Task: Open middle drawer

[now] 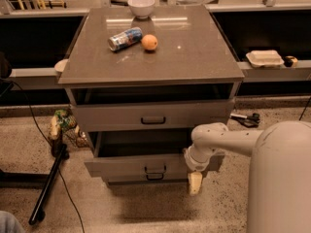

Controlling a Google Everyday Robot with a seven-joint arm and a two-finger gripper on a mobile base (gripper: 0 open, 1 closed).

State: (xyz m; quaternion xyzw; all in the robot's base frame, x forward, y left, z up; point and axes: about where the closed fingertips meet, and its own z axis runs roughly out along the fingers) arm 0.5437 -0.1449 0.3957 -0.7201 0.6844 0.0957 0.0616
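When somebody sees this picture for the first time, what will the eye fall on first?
First, the robot's pale arm at lower right, with the gripper low at the right front corner of the middle drawer, which stands pulled out of the grey cabinet. Then the orange on the cabinet's top, beside a can lying on its side, with a white bowl at the far edge.
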